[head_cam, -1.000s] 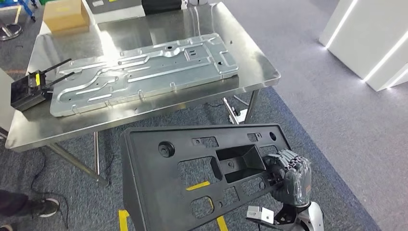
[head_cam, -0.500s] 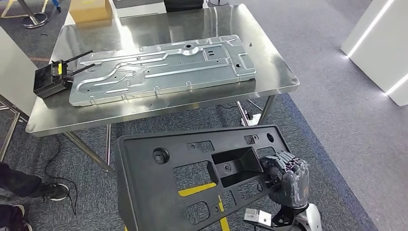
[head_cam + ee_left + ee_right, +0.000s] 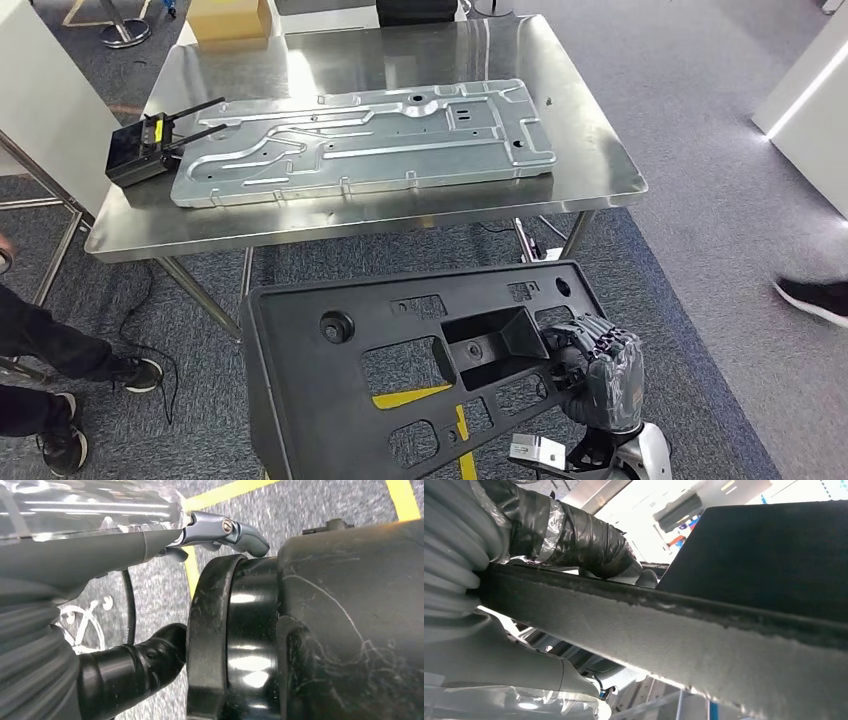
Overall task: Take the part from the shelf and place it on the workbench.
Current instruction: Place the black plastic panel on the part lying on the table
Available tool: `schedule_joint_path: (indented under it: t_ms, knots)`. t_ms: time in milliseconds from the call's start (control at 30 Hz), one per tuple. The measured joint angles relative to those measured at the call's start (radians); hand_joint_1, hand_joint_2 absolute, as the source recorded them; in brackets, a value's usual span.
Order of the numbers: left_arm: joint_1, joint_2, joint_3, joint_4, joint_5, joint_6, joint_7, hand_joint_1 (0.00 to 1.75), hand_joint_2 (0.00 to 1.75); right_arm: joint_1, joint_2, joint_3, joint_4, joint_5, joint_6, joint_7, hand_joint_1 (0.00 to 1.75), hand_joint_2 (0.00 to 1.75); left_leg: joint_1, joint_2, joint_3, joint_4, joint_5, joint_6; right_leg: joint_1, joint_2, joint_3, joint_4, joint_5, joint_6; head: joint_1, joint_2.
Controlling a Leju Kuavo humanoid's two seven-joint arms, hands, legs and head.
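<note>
1. The right hand (image 3: 598,372), fingers curled through a cutout, grips the black plastic part (image 3: 400,370), held high over the grey carpet, short of the surface (image 3: 400,215).
2. The left hand (image 3: 75,645) hangs beside dark machinery; it holds nothing.
3. Beyond, the steel surface carries a stamped metal panel (image 3: 365,145) and a black antenna box (image 3: 140,160), with a cardboard box (image 3: 228,18) past its far edge.

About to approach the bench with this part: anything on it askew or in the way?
Yes. A large stamped metal panel lies slightly skewed across most of the workbench, and a small black box with antennas sits at its left end. Little bare surface is left for the black plastic part held by the right robot hand.
</note>
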Motion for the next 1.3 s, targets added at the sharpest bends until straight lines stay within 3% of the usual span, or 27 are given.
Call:
schedule_joint_path:
  t_ms: [100,133,200,267,300,333,367,400,467,533,600,667,733,767,800,833,867,967,1033,1133,1233,1300]
  knots:
    - [0.001,-0.001,0.000,0.000,0.000,-0.001,-0.001,0.00,1.75,-0.001,0.000,0.000,0.000,0.001,0.000,0.000,1.75,1.75,0.000,-0.013,-0.002,-0.019,0.005,0.014,0.001,-0.017,-0.004,0.003,0.000,0.013,0.000,0.000]
    - [0.000,-0.002,0.000,0.000,0.000,-0.001,-0.001,0.00,1.75,-0.001,0.000,0.000,-0.001,0.001,0.000,0.000,1.75,1.75,0.003,-0.021,0.000,-0.024,0.010,0.019,0.001,-0.007,-0.007,0.013,-0.010,0.018,0.000,0.000]
    - [-0.001,-0.003,0.000,0.000,0.000,-0.001,-0.001,0.00,1.75,-0.001,0.000,0.000,-0.001,0.002,-0.001,0.000,1.75,1.75,0.010,-0.034,0.006,-0.032,0.017,0.027,-0.003,0.030,-0.040,0.089,-0.057,0.030,0.003,0.000]
    - [-0.001,-0.004,0.000,0.000,0.000,-0.001,-0.001,0.00,1.75,0.001,0.000,0.000,-0.001,0.002,-0.001,0.000,1.75,1.75,0.011,-0.049,0.004,-0.031,0.019,0.029,-0.009,0.053,-0.104,0.221,-0.113,0.037,0.004,0.000]
    - [-0.001,-0.004,0.000,0.000,0.000,-0.001,-0.001,0.00,1.75,0.003,0.000,0.000,0.000,0.002,-0.001,0.000,1.75,1.75,0.012,-0.057,0.003,-0.030,0.019,0.029,-0.012,0.055,-0.128,0.267,-0.122,0.040,0.004,0.000]
    - [-0.001,-0.005,0.000,0.000,0.000,-0.002,-0.001,0.00,1.75,0.004,0.000,0.001,0.001,0.002,-0.001,0.000,1.75,1.75,0.012,-0.066,0.003,-0.028,0.019,0.028,-0.015,0.055,-0.136,0.277,-0.112,0.042,0.003,0.000]
    - [-0.002,-0.006,0.000,0.000,0.000,-0.002,-0.001,0.00,1.75,0.004,0.000,0.001,0.001,0.002,-0.001,0.000,1.75,1.75,0.013,-0.076,0.004,-0.026,0.018,0.027,-0.018,0.057,-0.124,0.247,-0.083,0.043,0.004,0.000]
    - [-0.002,-0.006,0.000,0.000,0.000,-0.002,-0.001,0.00,1.75,0.003,0.000,0.001,0.001,0.002,-0.001,0.000,1.75,1.75,0.014,-0.085,0.005,-0.023,0.016,0.024,-0.021,0.062,-0.096,0.183,-0.043,0.043,0.004,0.000]
    - [-0.003,-0.007,-0.001,0.000,0.000,-0.003,-0.002,0.00,1.75,0.001,0.000,0.001,0.001,0.002,-0.001,0.000,1.75,1.75,0.014,-0.102,0.001,-0.017,0.011,0.016,-0.024,0.089,-0.037,0.057,0.006,0.039,0.003,0.000]
    - [-0.003,-0.007,-0.001,0.000,0.000,-0.004,-0.004,0.00,1.75,0.001,0.000,0.001,0.002,0.001,-0.001,0.000,1.75,1.75,0.015,-0.115,-0.006,-0.014,0.010,0.005,-0.023,0.105,-0.016,0.009,0.008,0.033,0.003,0.000]
    - [-0.003,-0.007,-0.002,0.000,0.000,-0.004,-0.007,0.00,1.75,-0.001,-0.001,0.002,0.002,-0.001,-0.001,0.000,1.75,1.75,0.016,-0.123,-0.010,-0.016,0.010,-0.006,-0.024,0.095,-0.013,0.001,0.010,0.024,0.002,0.000]
    - [-0.003,-0.005,-0.002,0.000,0.000,-0.006,-0.010,0.00,1.75,-0.004,-0.001,0.003,0.001,-0.003,-0.001,0.000,1.75,1.75,0.013,-0.100,-0.022,0.017,-0.014,-0.017,-0.028,0.079,-0.006,-0.008,0.012,0.010,0.001,0.000]
    - [-0.005,-0.003,-0.002,0.000,0.000,-0.008,-0.015,0.00,1.75,-0.005,-0.001,0.004,0.001,-0.006,-0.001,0.000,1.75,1.75,0.011,-0.066,-0.067,0.122,-0.075,-0.025,-0.027,0.064,-0.002,-0.013,0.011,0.000,-0.002,0.000]
    - [-0.007,-0.002,-0.002,0.000,0.000,-0.009,-0.018,0.00,1.75,-0.005,-0.001,0.004,0.002,-0.008,-0.001,0.001,1.75,1.75,0.011,-0.059,-0.096,0.187,-0.106,-0.027,-0.025,0.056,-0.001,-0.012,0.010,-0.002,-0.004,0.000]
    - [-0.010,-0.001,-0.002,0.000,0.000,-0.010,-0.020,0.00,1.75,-0.004,-0.001,0.005,0.003,-0.012,0.001,0.003,1.75,1.75,0.011,-0.057,-0.117,0.238,-0.125,-0.029,-0.023,0.049,-0.001,-0.012,0.010,-0.003,-0.004,0.000]
    - [-0.011,-0.001,-0.002,0.000,0.000,-0.011,-0.019,0.00,1.75,-0.005,-0.001,0.007,0.004,-0.016,0.003,0.006,1.75,1.75,0.011,-0.056,-0.122,0.257,-0.123,-0.029,-0.022,0.043,0.000,-0.012,0.009,-0.004,-0.004,0.000]
    - [-0.011,-0.001,-0.002,0.000,0.000,-0.012,-0.016,0.00,1.75,-0.005,-0.001,0.010,0.005,-0.020,0.005,0.012,1.75,1.75,0.011,-0.055,-0.109,0.238,-0.103,-0.027,-0.020,0.039,0.001,-0.011,0.008,-0.004,-0.004,0.000]
    - [-0.005,-0.001,-0.002,0.000,0.000,-0.025,-0.008,0.00,1.75,-0.009,0.000,0.019,0.008,-0.013,0.005,0.030,1.75,1.75,0.010,-0.046,-0.015,0.050,-0.011,-0.019,-0.016,0.035,0.004,-0.008,0.007,0.000,-0.004,0.000]
    - [-0.005,-0.001,-0.002,0.000,0.000,-0.039,-0.007,0.00,1.75,-0.014,0.000,0.024,0.009,-0.002,0.003,0.041,1.75,1.75,0.010,-0.044,0.010,-0.018,0.002,-0.013,-0.010,0.035,-0.004,-0.004,0.008,0.003,-0.003,0.000]
    - [-0.006,-0.003,-0.002,0.000,0.000,-0.052,-0.009,0.00,1.75,-0.018,0.001,0.028,0.010,0.003,0.001,0.046,1.75,1.75,0.005,-0.047,0.005,-0.022,0.002,-0.006,-0.009,0.034,-0.010,-0.006,0.015,0.007,-0.002,0.000]
    - [-0.006,-0.003,-0.002,0.000,0.000,-0.053,-0.010,0.00,1.75,-0.021,0.002,0.031,0.010,-0.001,0.001,0.046,1.75,1.75,0.005,-0.047,0.003,-0.025,0.006,0.011,-0.015,0.033,-0.009,-0.011,0.019,0.026,-0.002,0.000]
    - [-0.007,-0.004,-0.002,0.000,0.000,-0.054,-0.011,0.00,1.75,-0.023,0.002,0.031,0.010,-0.006,0.000,0.047,1.75,1.75,0.011,-0.047,0.008,-0.034,0.013,0.023,-0.015,0.042,-0.025,0.026,-0.007,0.034,-0.001,0.000]
